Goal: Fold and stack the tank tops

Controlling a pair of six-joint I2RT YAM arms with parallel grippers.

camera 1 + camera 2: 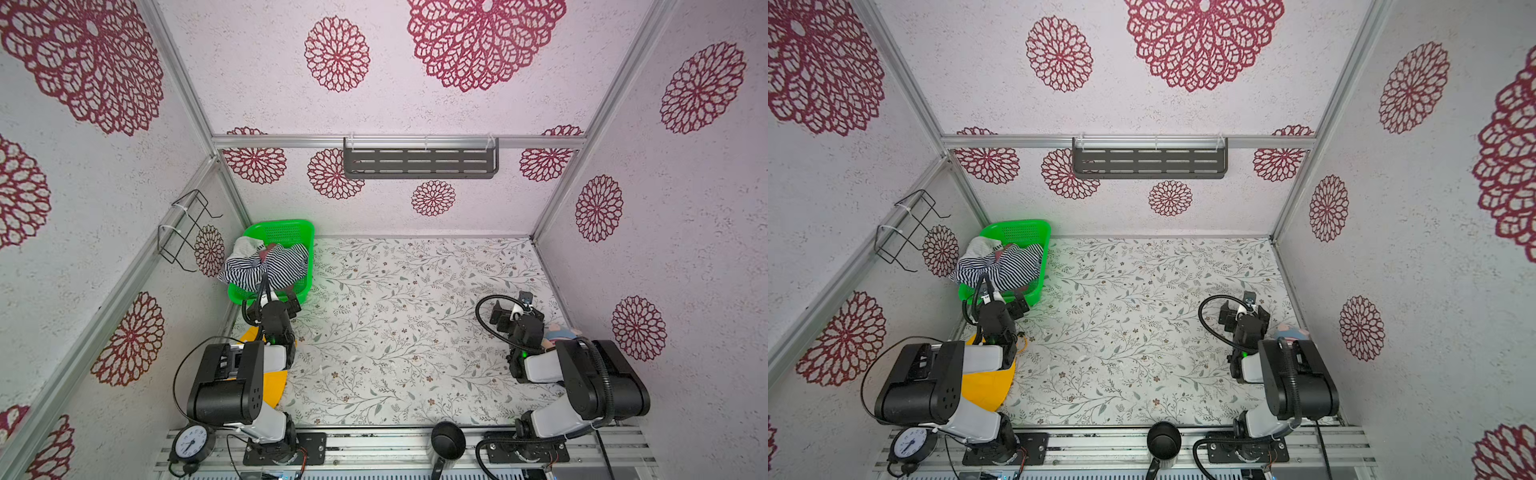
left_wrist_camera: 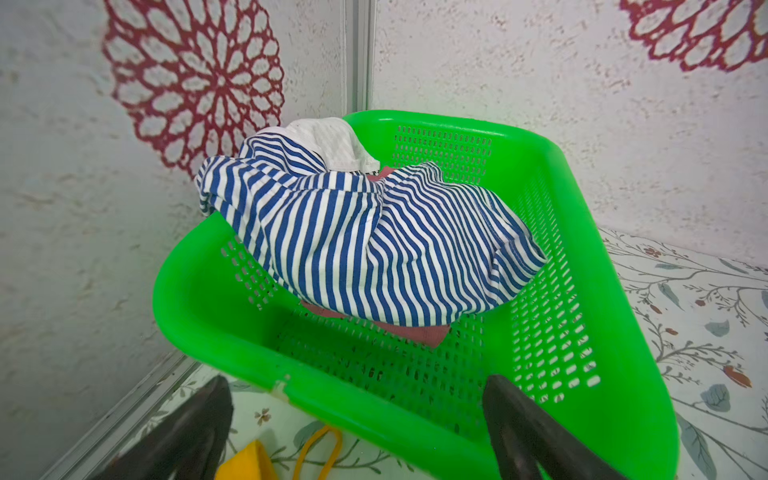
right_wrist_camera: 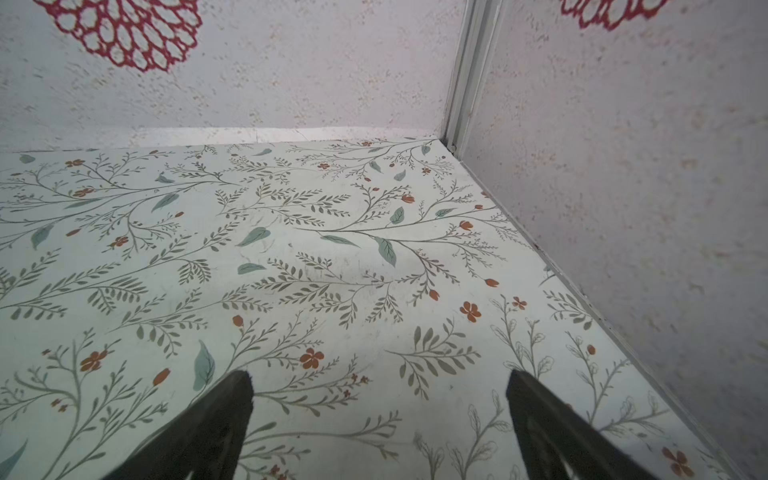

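Note:
A green basket [image 1: 279,225] [image 2: 590,216] stands in the far left corner of the table. The navy-and-white striped tank top [image 1: 277,266] [image 1: 1011,268] [image 2: 374,249] lies crumpled on top of the pile in it, one end draped over the rim. The rose-red tank top [image 2: 415,330] shows only as a strip under the striped one. My left gripper [image 1: 274,300] [image 2: 357,380] hovers open at the basket's near rim, holding nothing. My right gripper [image 1: 513,306] [image 3: 380,376] is open over bare table on the right side.
A white cloth [image 2: 328,141] lies at the back of the basket pile. A yellow hat [image 1: 274,388] [image 2: 249,461] lies under my left arm. A small plush toy [image 1: 563,334] sits by the right wall. A clock [image 1: 190,442] and a black pan [image 1: 448,440] sit on the front rail.

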